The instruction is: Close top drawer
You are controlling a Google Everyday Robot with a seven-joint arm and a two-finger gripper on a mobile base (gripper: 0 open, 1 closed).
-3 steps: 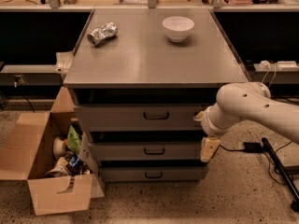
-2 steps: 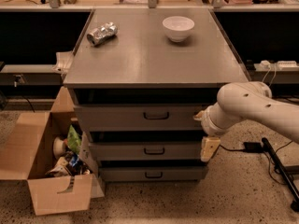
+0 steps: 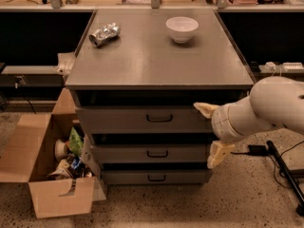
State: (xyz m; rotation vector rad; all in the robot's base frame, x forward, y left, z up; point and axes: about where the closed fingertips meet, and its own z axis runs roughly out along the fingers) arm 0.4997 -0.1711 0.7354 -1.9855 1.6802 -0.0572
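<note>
The gripper is higher than a second ago: it now (image 3: 209,133) sits by the right end of the top drawer (image 3: 128,120), and the drawer front has not shifted. I take this to mean the push has not yet taken effect and the closing is still to be done. The top drawer is the highest of the three under the grey cabinet top (image 3: 156,65). Its front stands a little forward, with a dark gap showing above it, so it looks partly pulled out. Its small dark handle (image 3: 159,118) is at the middle, well left of the gripper. The white arm (image 3: 275,106) comes in from the right at drawer height, its forearm roughly level and pointing left toward the cabinet. The claw is released and holds nothing: one cream finger (image 3: 205,109) lies at the drawer's upper right corner, and the other hangs lower, beside the middle drawer (image 3: 123,153). Whether the upper finger touches the drawer front cannot be told.
</note>
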